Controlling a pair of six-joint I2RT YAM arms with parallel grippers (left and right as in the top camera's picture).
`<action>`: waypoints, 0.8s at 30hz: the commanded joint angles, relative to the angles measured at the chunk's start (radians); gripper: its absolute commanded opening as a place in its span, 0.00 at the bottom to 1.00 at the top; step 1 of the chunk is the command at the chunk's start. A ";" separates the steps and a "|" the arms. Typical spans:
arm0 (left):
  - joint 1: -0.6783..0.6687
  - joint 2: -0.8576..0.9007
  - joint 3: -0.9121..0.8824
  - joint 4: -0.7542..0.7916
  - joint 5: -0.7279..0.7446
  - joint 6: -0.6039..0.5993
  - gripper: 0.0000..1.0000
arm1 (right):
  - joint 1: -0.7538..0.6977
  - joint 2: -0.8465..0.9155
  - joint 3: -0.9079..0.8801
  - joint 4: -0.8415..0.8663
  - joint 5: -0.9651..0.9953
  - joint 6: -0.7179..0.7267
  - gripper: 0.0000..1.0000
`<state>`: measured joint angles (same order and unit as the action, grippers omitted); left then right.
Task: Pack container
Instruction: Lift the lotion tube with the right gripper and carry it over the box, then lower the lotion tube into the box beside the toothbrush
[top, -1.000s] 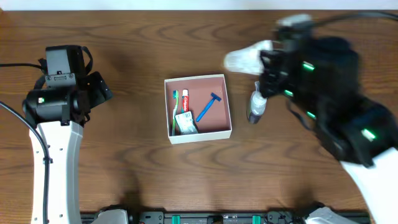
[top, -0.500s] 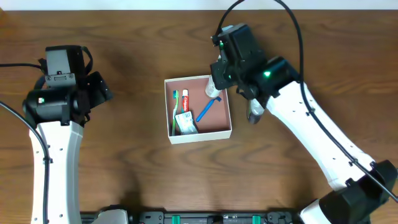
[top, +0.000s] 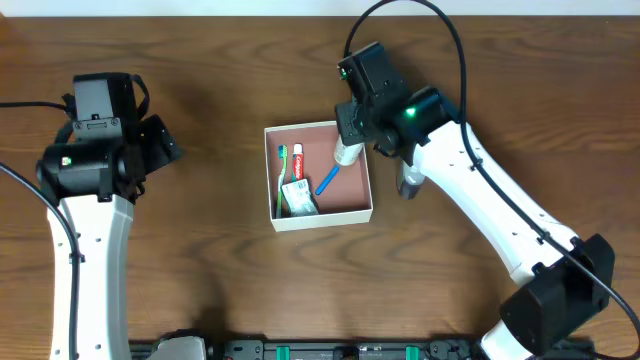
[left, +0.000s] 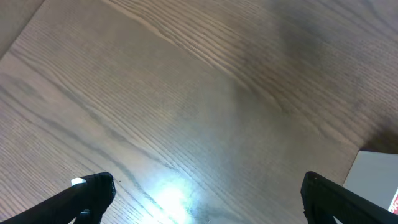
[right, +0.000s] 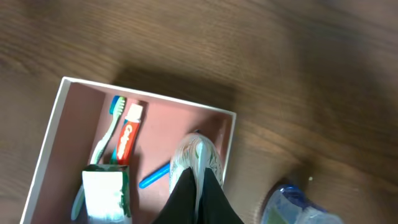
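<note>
The container is a shallow white-walled box with a pinkish-brown inside, at the table's middle; it also shows in the right wrist view. In it lie a green toothbrush, a red toothpaste tube, a blue razor and a white-and-green packet. My right gripper is shut on a whitish crinkly pouch, held over the container's far right corner. My left gripper is open and empty over bare table at the left.
A small clear bottle with a blue cap lies on the table just right of the container; it shows at the lower right of the right wrist view. The table is dark brown wood.
My right arm has swung left from the bottle's side, carrying the pouch over the container's far right corner and lowering it. The left arm has not moved.
</note>
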<state>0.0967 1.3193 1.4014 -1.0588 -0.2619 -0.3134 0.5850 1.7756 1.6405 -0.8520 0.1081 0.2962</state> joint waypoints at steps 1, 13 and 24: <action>0.005 0.002 0.003 -0.003 -0.009 0.009 0.98 | 0.010 -0.017 0.017 0.002 0.042 -0.006 0.06; 0.005 0.002 0.003 -0.003 -0.009 0.009 0.98 | 0.018 -0.026 0.056 0.011 0.041 -0.077 0.56; 0.005 0.002 0.003 -0.003 -0.009 0.009 0.98 | 0.018 -0.032 0.072 -0.005 0.042 -0.077 0.33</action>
<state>0.0967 1.3193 1.4014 -1.0592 -0.2619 -0.3134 0.5907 1.7645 1.6897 -0.8528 0.1394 0.2249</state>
